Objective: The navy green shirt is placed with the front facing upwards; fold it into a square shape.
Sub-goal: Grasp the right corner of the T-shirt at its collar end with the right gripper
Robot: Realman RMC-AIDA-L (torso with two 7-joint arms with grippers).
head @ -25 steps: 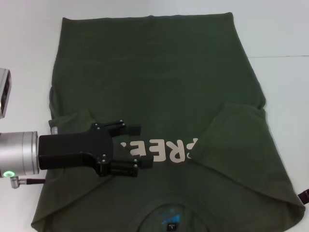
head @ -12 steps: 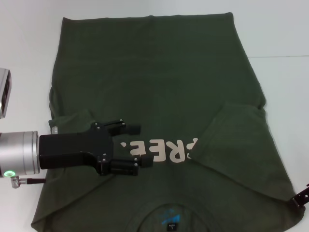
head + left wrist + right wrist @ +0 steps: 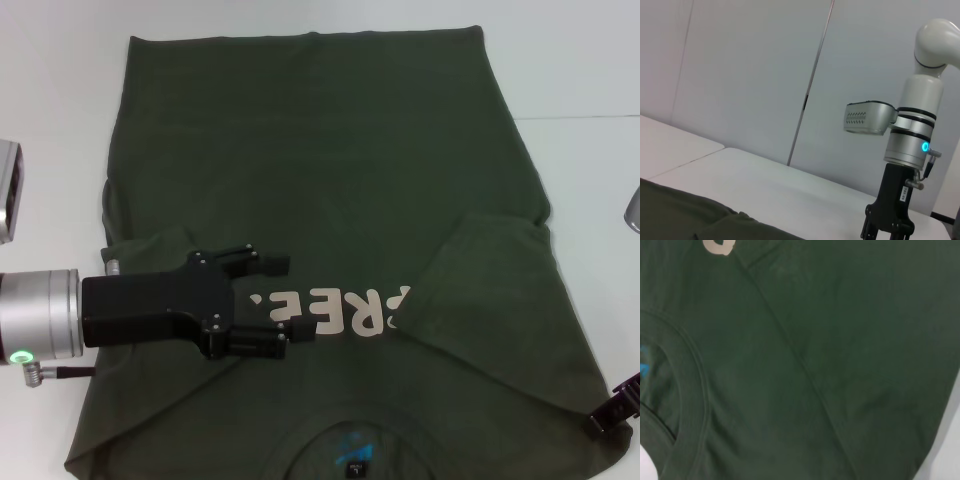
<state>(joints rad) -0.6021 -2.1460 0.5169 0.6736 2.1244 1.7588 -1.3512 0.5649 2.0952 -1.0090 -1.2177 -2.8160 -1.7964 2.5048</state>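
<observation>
While its two black fingers (image 3: pixel 268 264) stand spread with open air between them, gripping nothing, the left gripper (image 3: pixel 282 301) hangs over the shirt (image 3: pixel 330 150) at about 8 o'clock in the head view, its tips at the pale lettering (image 3: pixel 345 314). Behind it the silver forearm runs off toward 9 o'clock. The shirt lies flat, front up, on the white table (image 3: pixel 580 70), neckline (image 3: pixel 350 440) at 6 o'clock, hem at 12, both sleeves folded inward over the chest. The right gripper (image 3: pixel 615 405) shows only as a black tip at the shirt's corner near 4 o'clock; whether its fingers are apart I cannot tell.
</observation>
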